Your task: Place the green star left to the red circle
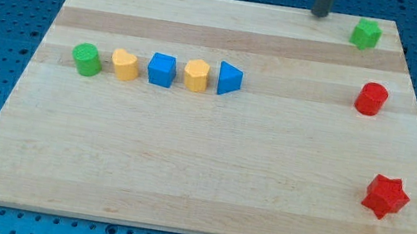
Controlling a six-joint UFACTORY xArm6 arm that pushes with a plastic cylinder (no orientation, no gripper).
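Note:
The green star (pixel 365 34) lies near the board's top right corner. The red circle (pixel 371 99) lies below it, near the view's right edge of the board. My tip (pixel 320 14) touches down at the board's top edge, a short way to the left of the green star and apart from it. The rod rises out of the view's top.
A row near the view's left holds a green circle (pixel 87 59), a yellow block (pixel 124 64), a blue block (pixel 162 69), a yellow block (pixel 197 75) and a blue triangle (pixel 229 79). A red star (pixel 385 196) lies at the lower right. The wooden board (pixel 199 174) rests on a blue pegboard.

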